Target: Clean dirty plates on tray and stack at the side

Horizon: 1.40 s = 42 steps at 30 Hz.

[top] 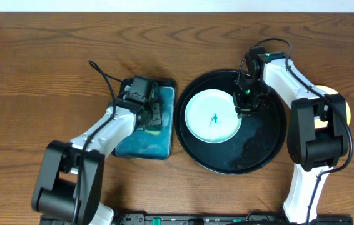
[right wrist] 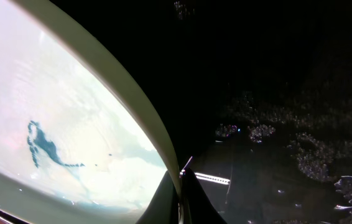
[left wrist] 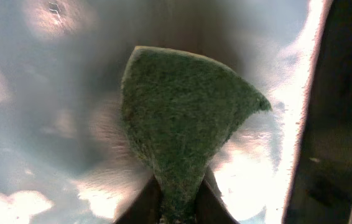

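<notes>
- My right gripper (right wrist: 179, 193) is pinched on the right rim of the pale plate (top: 213, 117). The plate lies flat in the black tray (top: 264, 147), left of the tray's middle, with a teal scribble (top: 214, 119) on its face.
- My left gripper (left wrist: 177, 194) is pressed onto a green sponge (left wrist: 182, 118) over the teal tray (top: 164, 147), on the left of the tabletop (top: 39, 62).
- I judge the plate stiff, light and breakable. Suds (right wrist: 313, 155) on the black tray suggest it is wet and slippery, so the thin rim could slide out of a pinch.
- The rim is the only place to take hold. I'd want the pinch deep over the lip, steadying the plate during scrubbing.
- The sponge is soft and folds, so it is best gripped near its base.
</notes>
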Available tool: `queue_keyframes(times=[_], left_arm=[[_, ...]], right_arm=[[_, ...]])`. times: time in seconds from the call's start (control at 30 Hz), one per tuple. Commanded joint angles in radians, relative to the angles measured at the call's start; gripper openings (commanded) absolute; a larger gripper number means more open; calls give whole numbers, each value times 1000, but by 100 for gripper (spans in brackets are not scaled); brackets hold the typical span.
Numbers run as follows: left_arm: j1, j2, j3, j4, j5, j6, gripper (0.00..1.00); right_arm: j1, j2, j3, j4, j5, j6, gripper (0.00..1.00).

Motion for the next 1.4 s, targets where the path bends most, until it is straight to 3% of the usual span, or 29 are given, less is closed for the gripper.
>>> queue_keyframes(times=[0.0, 0.17, 0.8, 0.87, 0.97, 1.0, 1.37], left_arm=[[10, -65, 13, -27, -36, 10, 39], [10, -56, 4, -56, -36, 9, 49], [9, 74, 1, 60, 13, 6, 48], [9, 101, 1, 59, 17, 6, 41], [9, 120, 1, 57, 16, 6, 10], [9, 120, 2, 57, 16, 6, 8], [10, -10, 4, 38, 16, 7, 8]], right_arm=[[8, 3, -1, -2, 3, 1, 1], [8, 3, -1, -2, 3, 1, 1], [9, 3, -1, -1, 3, 1, 1], [10, 3, -1, -2, 3, 1, 1], [11, 3, -1, -2, 3, 1, 1], [11, 3, -1, -3, 3, 1, 1], [11, 3, -1, -4, 3, 1, 1]])
